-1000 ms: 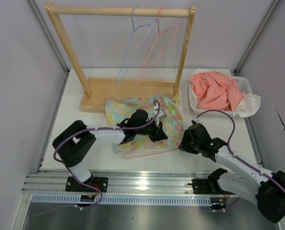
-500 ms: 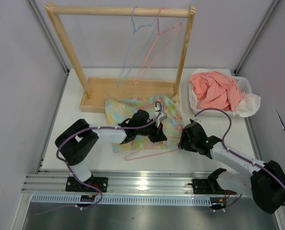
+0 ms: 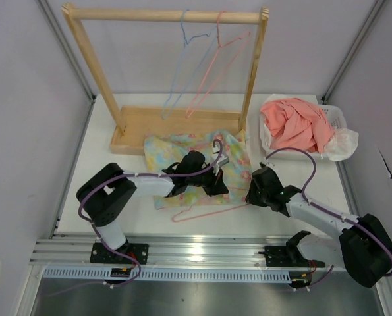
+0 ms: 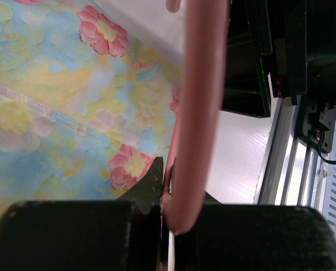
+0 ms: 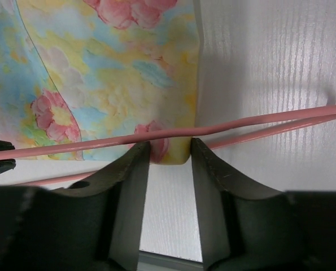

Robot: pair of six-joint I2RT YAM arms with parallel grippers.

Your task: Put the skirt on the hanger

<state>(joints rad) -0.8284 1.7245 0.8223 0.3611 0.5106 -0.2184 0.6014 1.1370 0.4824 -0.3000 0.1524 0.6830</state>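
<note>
- A white surface point(image 3: 107, 155) sits between plain grey walls, with a light wooden clothes rack point(image 3: 176, 125) standing at its far side.
- From the rack's top rail hang a light blue wire hanger point(image 3: 178, 69) and a second pink wire hanger point(image 3: 217, 69).
- The skirt point(image 3: 169, 145), a small pastel yellow, blue and green cloth with pink flower prints, lies flat just in front of the rack's base, toward its right end.
- The thin pink wire hanger point(image 3: 202, 212) lies on the side of the skirt away from the rack. Its long wire runs along that edge and partly over the cloth.
- The left pincer point(image 3: 217, 185) is over the skirt in front of the rack. Its jaws are clamped tight on the hanger's wire, which the left wrist view shows pinched between them above the flowered cloth.
- The right pincer point(image 3: 250, 193) is in front of the rack's right post, at the skirt's corner. Its fingers point(image 5: 131, 186) stand partly apart with that corner between them, and the hanger's wire crosses the corner just ahead of the tips.
- To the right of the rack a white basket point(image 3: 337, 117) holds a crumpled coral-pink garment point(image 3: 294, 125).
</note>
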